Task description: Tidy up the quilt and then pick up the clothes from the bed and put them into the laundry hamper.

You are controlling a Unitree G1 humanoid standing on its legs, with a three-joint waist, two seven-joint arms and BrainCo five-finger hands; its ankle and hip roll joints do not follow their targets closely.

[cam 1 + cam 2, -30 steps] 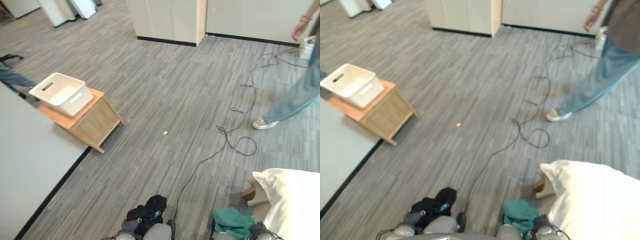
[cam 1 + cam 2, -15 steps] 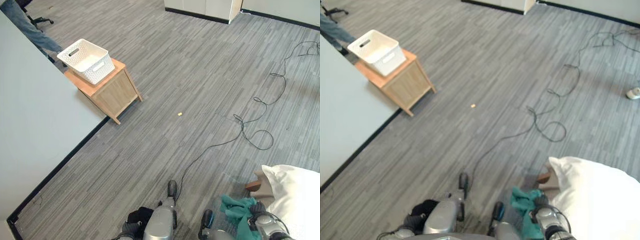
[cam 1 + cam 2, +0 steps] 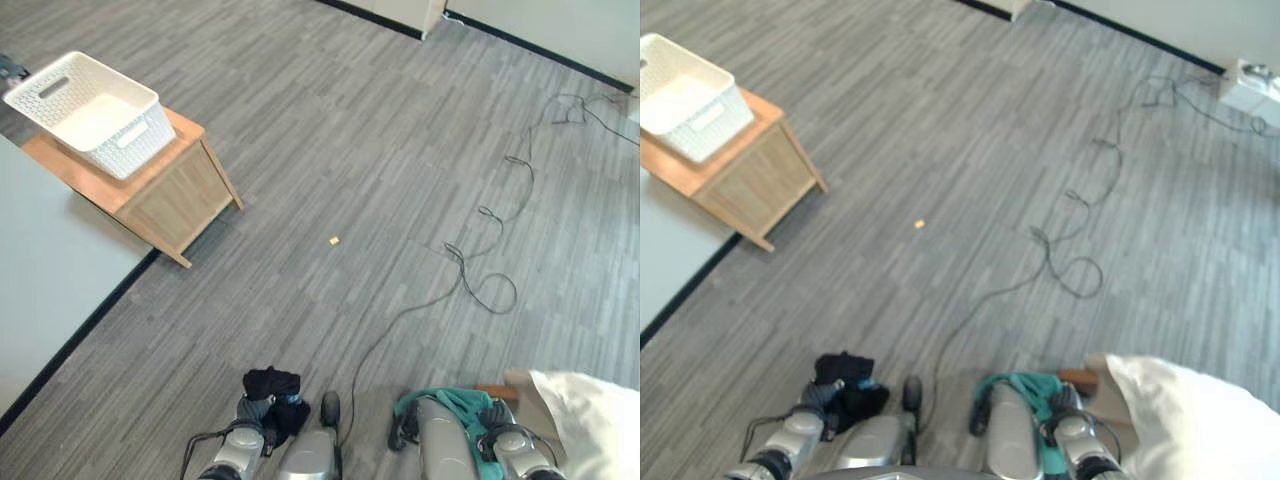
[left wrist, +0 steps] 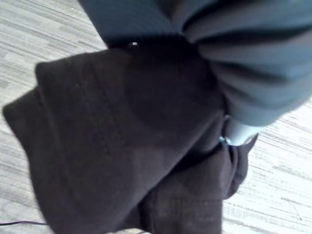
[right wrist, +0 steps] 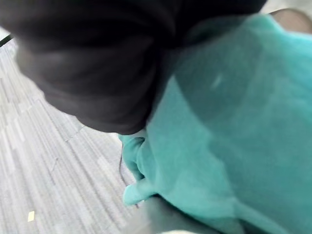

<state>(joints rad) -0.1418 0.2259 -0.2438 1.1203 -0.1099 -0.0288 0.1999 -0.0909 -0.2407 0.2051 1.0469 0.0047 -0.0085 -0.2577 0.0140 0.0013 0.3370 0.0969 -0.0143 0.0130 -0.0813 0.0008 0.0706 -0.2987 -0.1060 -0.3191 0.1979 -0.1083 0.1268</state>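
We see the grey carpet floor (image 3: 400, 170) evenly and softly lit, with no glare. The wooden side table (image 3: 150, 195) casts only a faint shadow beneath it, and the white laundry hamper (image 3: 88, 112) looks bright but keeps its weave. Near the wrists, the black garment (image 4: 122, 146) and the teal garment (image 5: 234, 136) sit too close and are out of focus, with the dark covers smeared.

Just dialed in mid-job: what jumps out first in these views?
The white hamper on a small wooden cabinet stands far off to the left across grey floor. Low in the head views, the left hand carries a black garment and the right hand a teal garment. White bedding shows at lower right.
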